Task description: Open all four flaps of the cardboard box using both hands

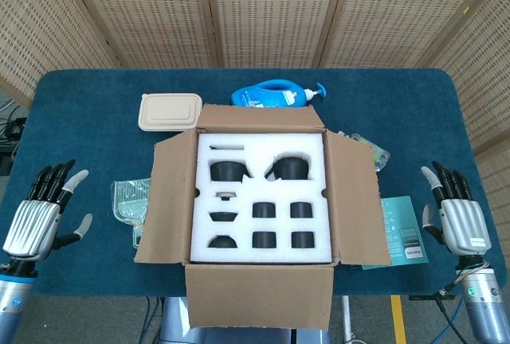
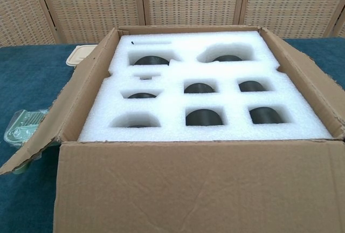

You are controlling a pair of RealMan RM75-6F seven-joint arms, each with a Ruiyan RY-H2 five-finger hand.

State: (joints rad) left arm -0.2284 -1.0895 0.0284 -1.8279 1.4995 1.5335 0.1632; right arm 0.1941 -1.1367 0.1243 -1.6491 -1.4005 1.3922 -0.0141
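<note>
Cardboard box (image 1: pixel 259 296) at the middle of the blue tabletop (image 1: pixel 80 129), near edge overhanging. All four flaps folded outward: left flap (image 1: pixel 167 201), right flap (image 1: pixel 357 201), far flap (image 1: pixel 261 117), near flap (image 2: pixel 199 187) hanging down the front. Inside, white foam insert (image 1: pixel 259 161) with dark round items seated in its cutouts. Left hand (image 1: pixel 36 216) off to the far left near the tabletop's near edge, well apart from the box, fingers spread, holding nothing. Right hand (image 1: pixel 456 213) off to the far right, likewise well apart from the box, fingers extended and apart, empty. Neither hand visible in the chest view. Beige lidded container (image 1: pixel 169 111) beyond the box's left corner; blue pump bottle (image 1: pixel 275 95) lying just behind the far flap. Clear plastic packet (image 1: pixel 130 199) beside the left flap; teal leaflet (image 1: pixel 401 232) near the right flap.
</note>
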